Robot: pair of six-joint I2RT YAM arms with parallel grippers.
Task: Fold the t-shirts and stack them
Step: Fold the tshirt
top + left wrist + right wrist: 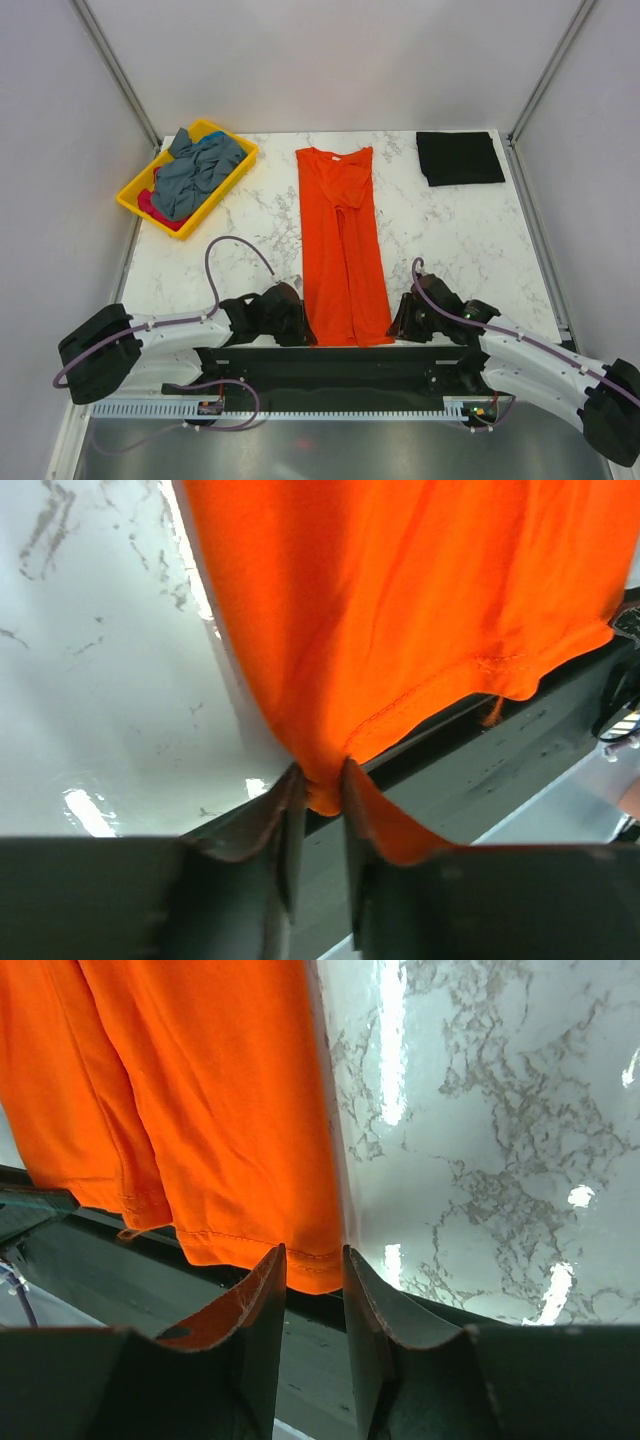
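1. Shirts, seen from the top camera: the orange t-shirt [340,240] lies in the middle of the table [450,240]. It is folded lengthwise into a long narrow strip, collar at the far end, hem at the near edge. A black t-shirt [460,157] sits folded in a neat rectangle at the far right corner. A grey-blue t-shirt [195,170] and a pink t-shirt [150,205] lie crumpled in the yellow tray [208,127] at far left. My left gripper [298,325] is at the hem's left corner, my right gripper [398,322] at its right corner.
2. Left wrist: my jaws are closing on the hem's corner. The orange cloth bunches between my fingers [285,820], and creases fan up from the corner. The stitched hem overhangs the table's near edge.
3. Right wrist: the hem's corner, flat and evenly stitched, sits in the gap between my fingers [265,1300]. They do not pinch it yet.
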